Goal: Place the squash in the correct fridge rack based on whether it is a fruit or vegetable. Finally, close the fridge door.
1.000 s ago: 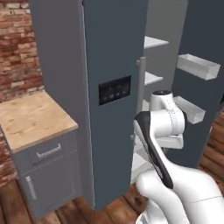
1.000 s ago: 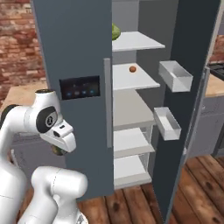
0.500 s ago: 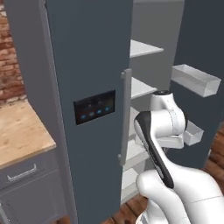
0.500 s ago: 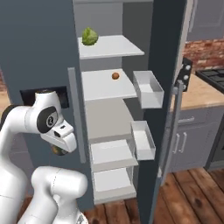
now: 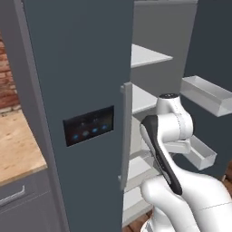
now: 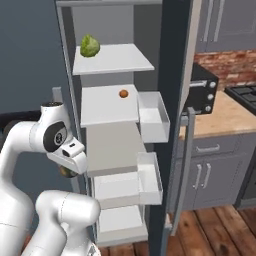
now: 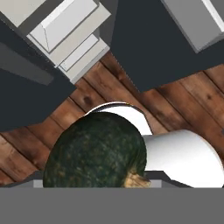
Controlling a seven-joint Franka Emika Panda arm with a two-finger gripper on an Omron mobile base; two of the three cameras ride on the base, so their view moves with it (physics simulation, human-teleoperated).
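The dark green mottled squash (image 7: 96, 153) bulges up at the bottom of the hand view, and my gripper (image 7: 95, 177) is shut on it, its fingertips hidden behind it. In the right base view the gripper (image 6: 67, 167) hangs low under the folded arm, left of the open fridge, with a sliver of squash (image 6: 63, 172) below the hand. The fridge door (image 6: 172, 75) stands wide open, edge-on, its long bar handle (image 6: 183, 165) on the right and white tray bins (image 6: 152, 117) on its inner face. The same door (image 5: 213, 45) carries bins (image 5: 207, 93) in the left base view.
White shelves (image 6: 112, 60) fill the open fridge: a leafy green thing (image 6: 89, 46) lies on the top one and a small orange ball (image 6: 123, 93) on the one below. The shut door with the black display panel (image 5: 88, 127) is to the left. A wooden counter (image 6: 225, 117) stands right.
Both base views have shifted: the base has moved, so the fridge now looks closer and more head-on. The arm keeps its folded pose with the squash held.
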